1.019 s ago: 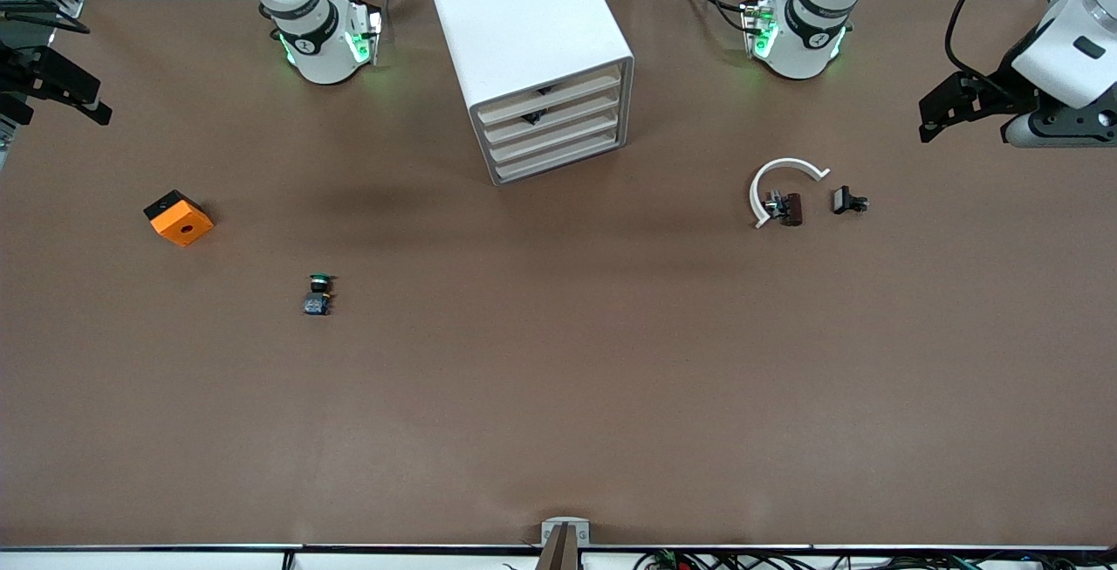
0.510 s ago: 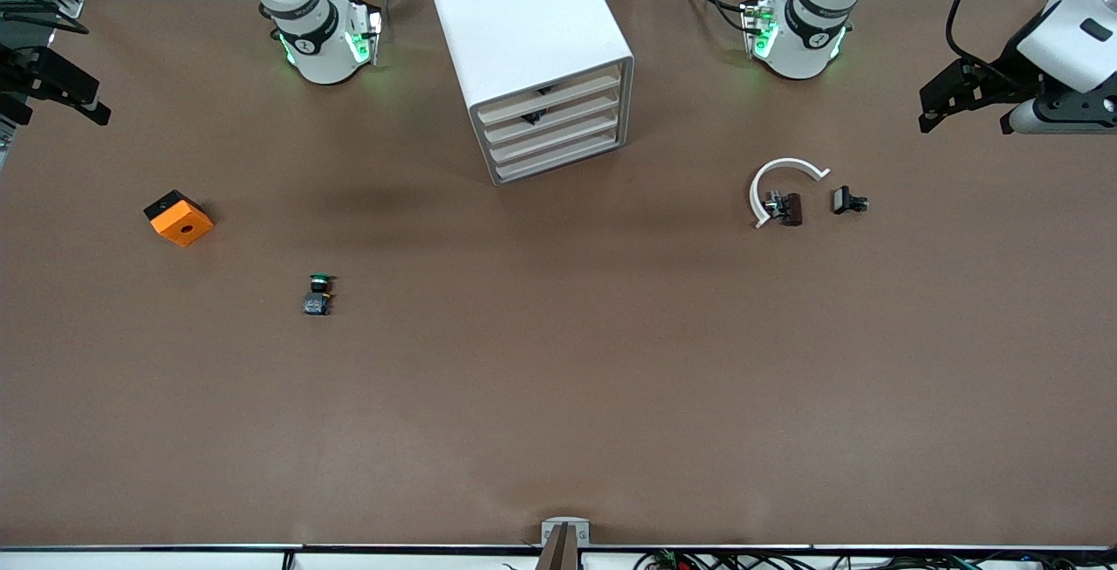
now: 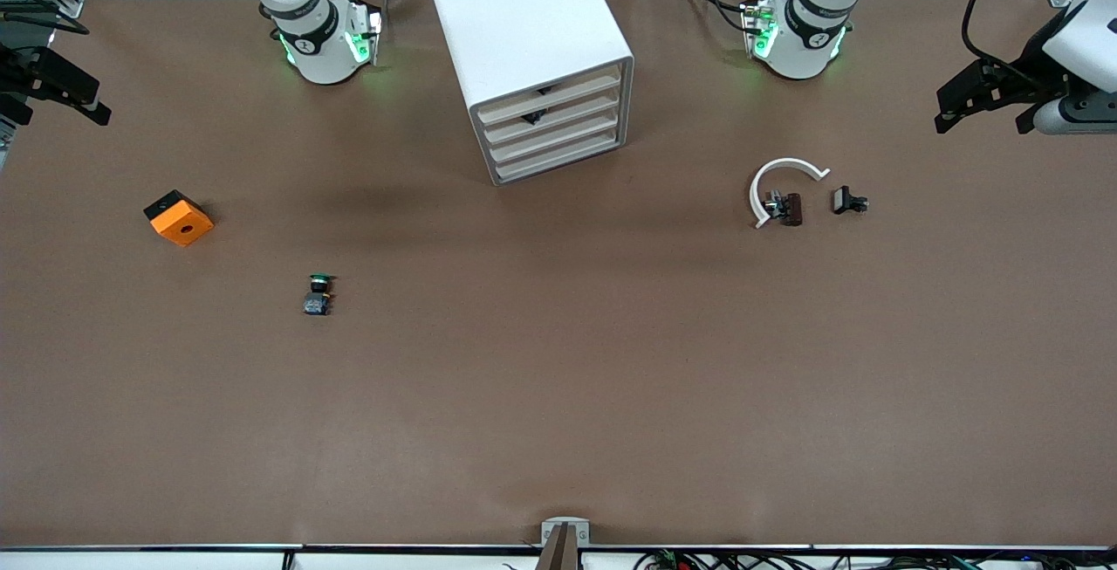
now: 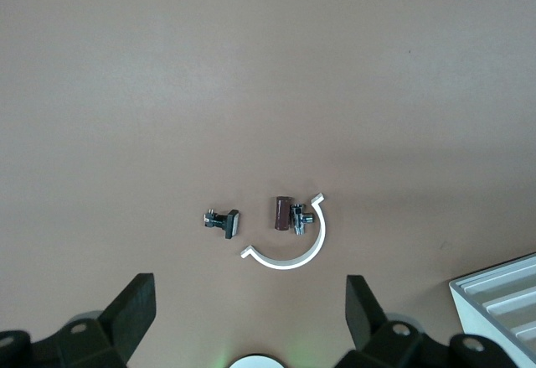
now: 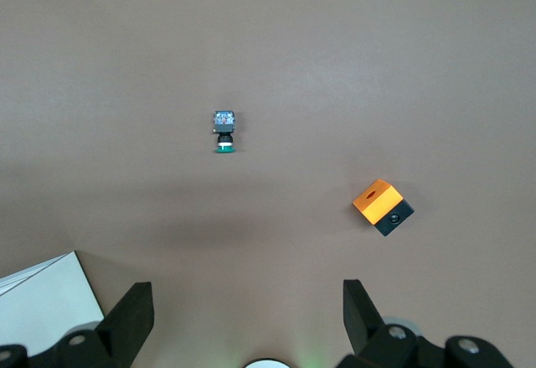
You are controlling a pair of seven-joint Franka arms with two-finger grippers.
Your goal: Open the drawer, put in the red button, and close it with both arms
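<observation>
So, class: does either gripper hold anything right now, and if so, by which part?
Nothing is held. The left gripper and the right gripper are both open and empty, up at the two ends of the table.

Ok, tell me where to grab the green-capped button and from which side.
Probably by its blocky black-and-blue body, coming from straight above. The green-capped button lies on its side, so the body's flat sides offer a square grip, while the round cap is small and would likely slip.

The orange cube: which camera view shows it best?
The right wrist view: the orange cube is larger there, showing its black end and hole. The front view shows it smaller; the left wrist view shows none of it.
</observation>
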